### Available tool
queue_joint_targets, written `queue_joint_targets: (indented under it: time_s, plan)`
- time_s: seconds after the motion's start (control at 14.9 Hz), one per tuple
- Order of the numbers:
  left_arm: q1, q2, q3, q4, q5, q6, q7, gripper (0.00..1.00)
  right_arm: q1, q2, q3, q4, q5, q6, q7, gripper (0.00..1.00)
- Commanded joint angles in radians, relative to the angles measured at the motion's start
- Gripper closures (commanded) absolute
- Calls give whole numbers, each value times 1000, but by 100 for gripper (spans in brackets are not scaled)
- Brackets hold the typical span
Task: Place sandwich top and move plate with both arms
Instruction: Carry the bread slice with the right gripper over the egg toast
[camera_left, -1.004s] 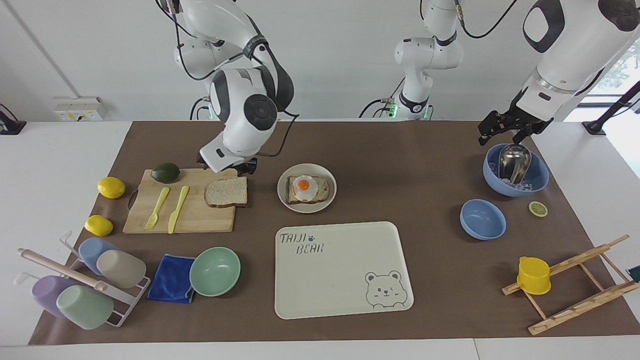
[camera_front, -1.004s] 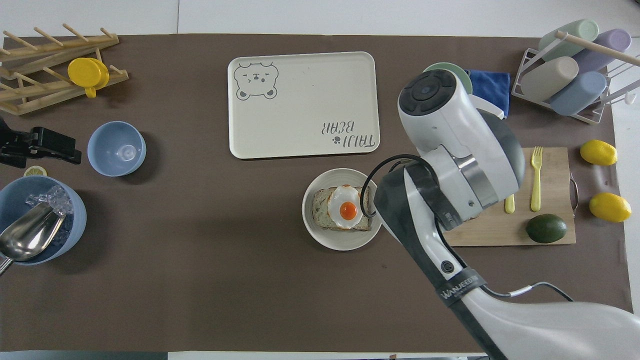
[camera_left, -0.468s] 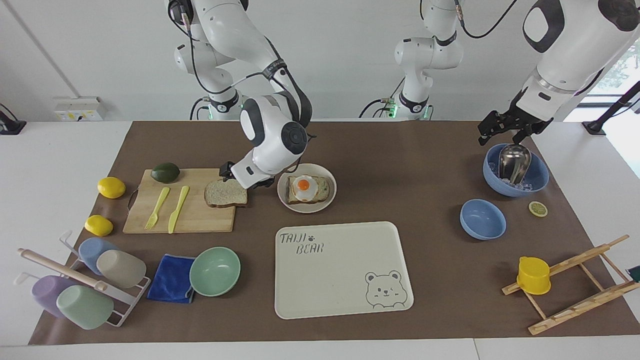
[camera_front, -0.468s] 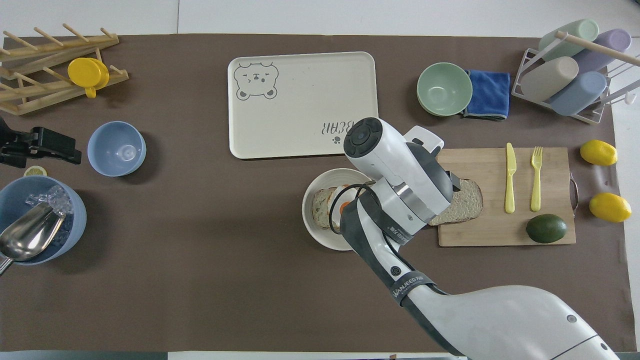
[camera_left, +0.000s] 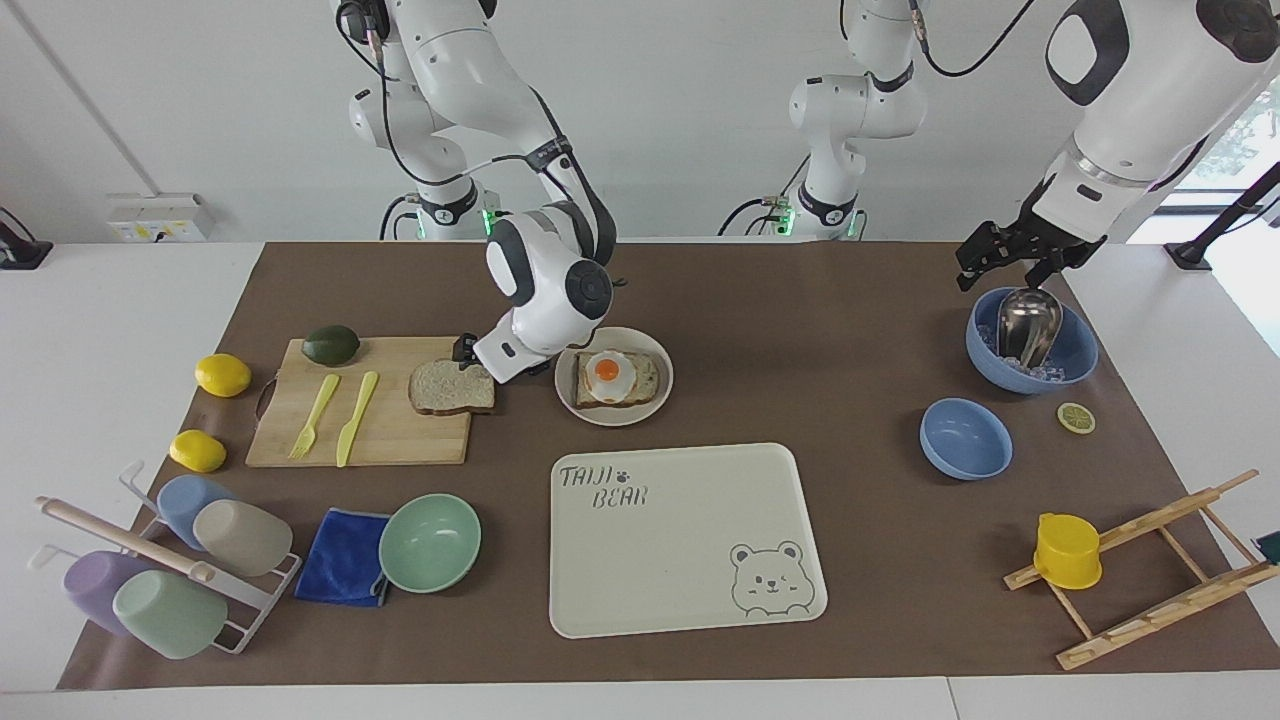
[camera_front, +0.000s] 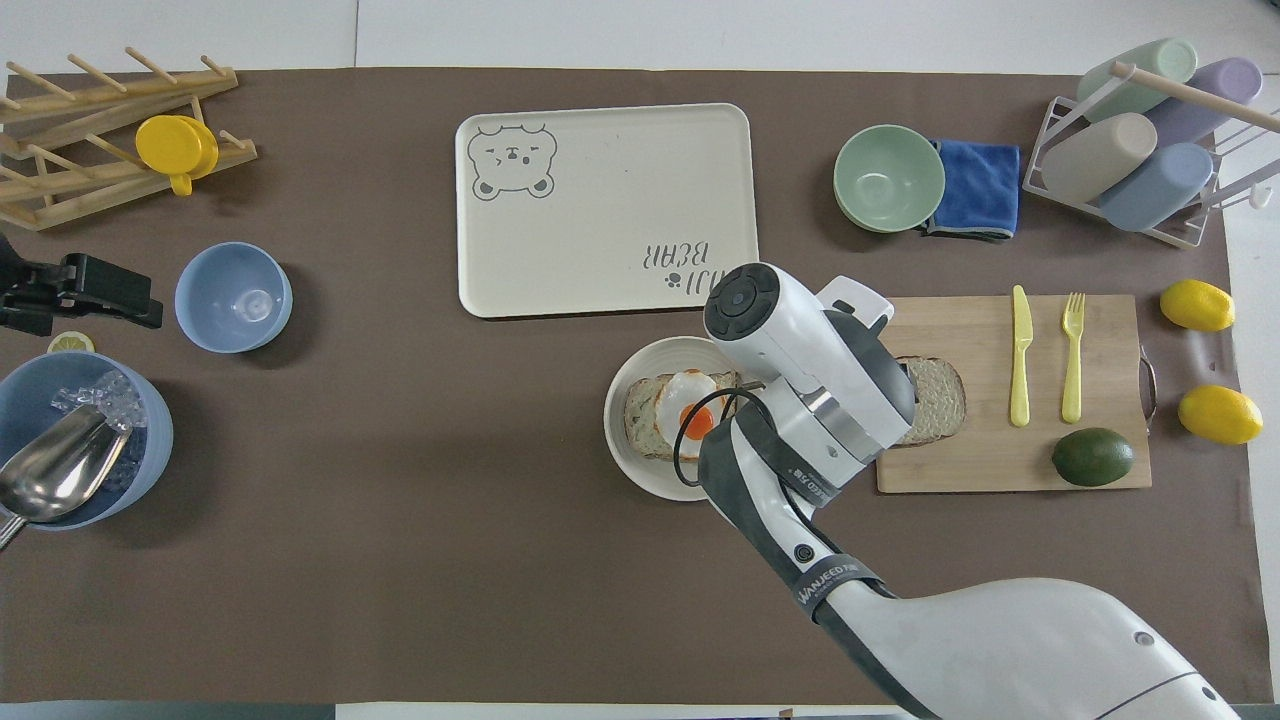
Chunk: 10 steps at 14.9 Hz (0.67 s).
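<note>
The sandwich top (camera_left: 450, 388) (camera_front: 940, 402), a plain brown-crusted slice, lies flat on the corner of the wooden cutting board (camera_left: 385, 440) nearest the plate. The plate (camera_left: 570, 392) (camera_front: 625, 465) stands beside the board and carries a slice topped with a fried egg (camera_left: 606, 369). My right gripper (camera_left: 488, 366) is down at the slice's plate-side end. In the overhead view its wrist covers that end of the slice and part of the plate. My left gripper (camera_left: 1012, 262) (camera_front: 85, 296) waits open over the blue bowl of ice (camera_left: 1075, 360) at the left arm's end.
A bear-print tray (camera_left: 680, 560) lies farther from the robots than the plate. A mint-green bowl (camera_left: 430, 542), blue cloth (camera_left: 342, 557) and cup rack (camera_left: 150, 570) stand past the board. Fork, knife and avocado (camera_left: 331, 344) lie on it; two lemons (camera_left: 222, 375) beside it.
My right arm has swung from over the board's robot-side edge toward the plate and come down at the bread slice's end. The left arm has not moved.
</note>
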Motion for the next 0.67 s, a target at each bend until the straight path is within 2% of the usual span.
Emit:
queue_joint_targets:
  time_s: [0.0, 0.27, 0.6]
  plan:
    - [-1, -25, 2, -30, 16, 14, 9, 0, -10, -36, 8, -55, -15, 39, 31, 27]
    - [-1, -25, 2, -30, 16, 14, 9, 0, -10, -41, 8, -92, -10, 98, 41, 27]
    - [-1, -25, 2, -30, 16, 14, 9, 0, -27, -46, 8, -103, -10, 99, 40, 27]
